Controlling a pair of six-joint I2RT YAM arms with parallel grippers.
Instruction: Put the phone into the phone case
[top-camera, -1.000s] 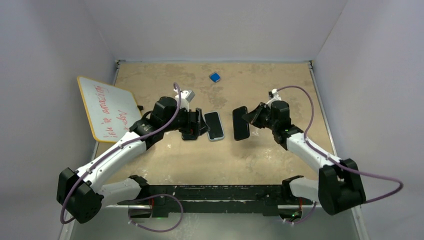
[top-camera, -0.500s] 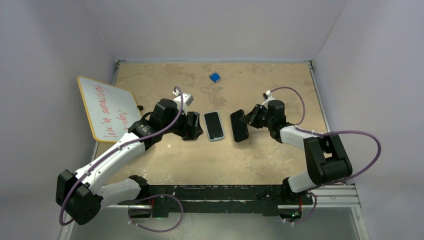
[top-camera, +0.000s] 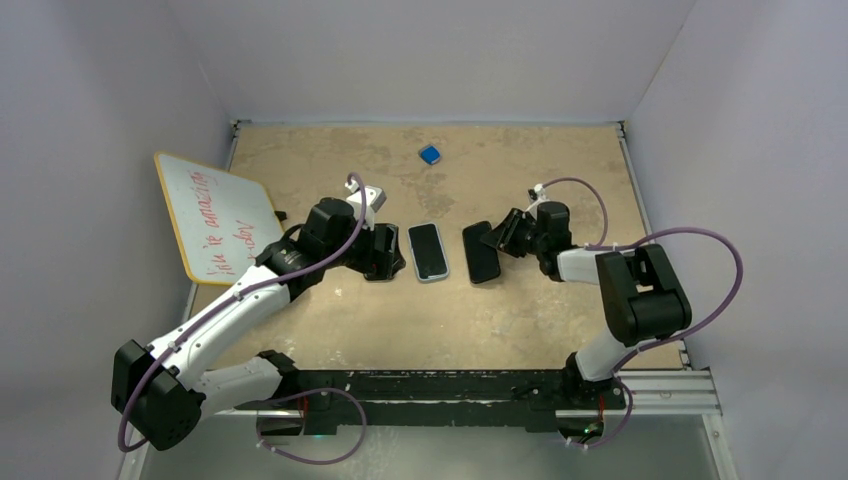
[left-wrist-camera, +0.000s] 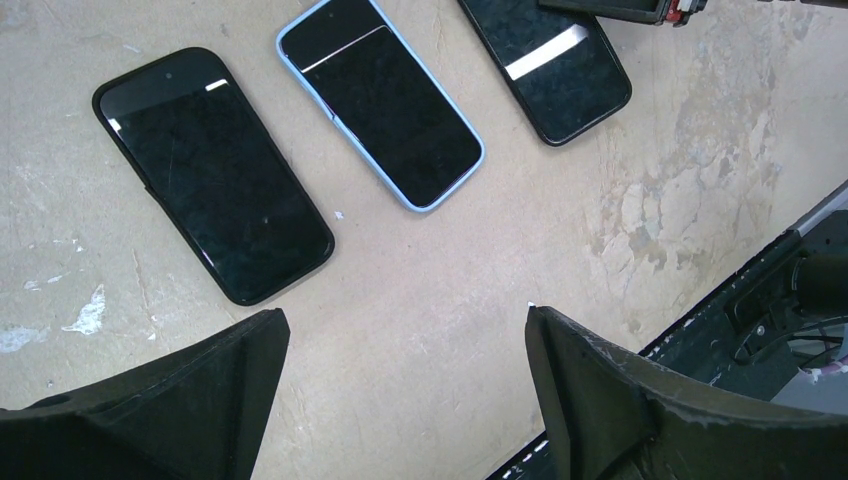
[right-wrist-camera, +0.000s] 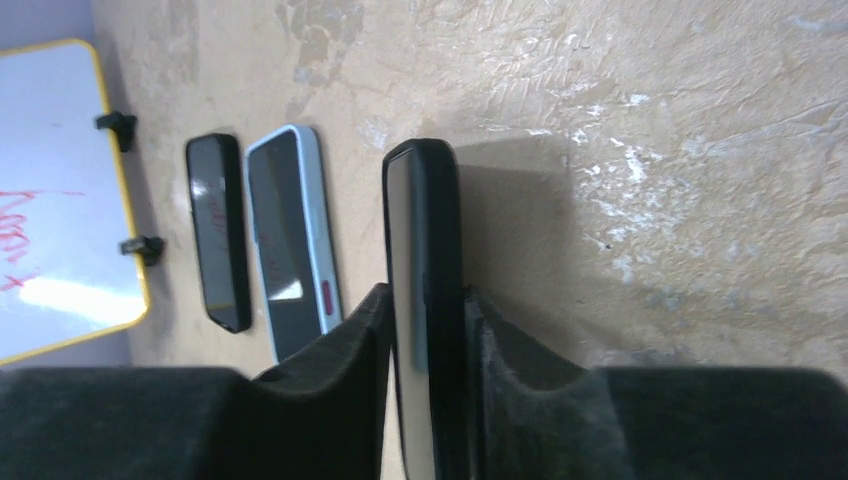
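Phone, black and glossy, is found just to the right of the blue-rimmed case. It is set apart from the case, with its long side roughly parallel to it. One long side is between the fingers of the right gripper. In the right wrist view one finger is seen against the screen face and the other against the back. The pincer is opening and letting go of the phone. Whether that long side is raised off the table or the phone lies flat cannot be told.

The case is laid flat, and its pale blue rim is filled by a dark glossy face. Whether that face is a phone already seated inside cannot be told.

Just to the left of the case a second black handset is laid flat, close to it but not touching. Above that handset the left gripper is held with its fingers spread wide and nothing between them.

Well to the left of the case a yellow-framed whiteboard with red writing is seen. Beyond the case, toward the back wall, a small blue object is seen.
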